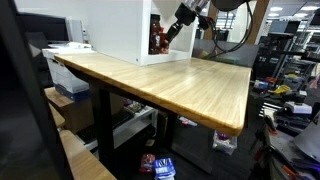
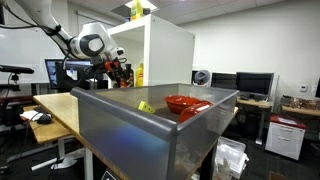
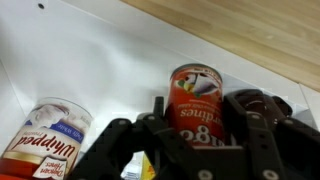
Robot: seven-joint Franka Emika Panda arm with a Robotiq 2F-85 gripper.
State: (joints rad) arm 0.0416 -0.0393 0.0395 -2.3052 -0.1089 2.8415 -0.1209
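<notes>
The hand (image 3: 197, 118) reaches into a white cabinet (image 3: 100, 50), with its fingers (image 3: 157, 108) on either side of a red can (image 3: 197, 85). It is half closed, but the pictures do not show whether it presses the can. A Whipped tub (image 3: 45, 135) stands at the can's 8 o'clock, apart from it. The wooden tabletop (image 3: 260, 30) shows at 1 o'clock. In an exterior view a grey bin (image 2: 150, 135) stands well apart.
</notes>
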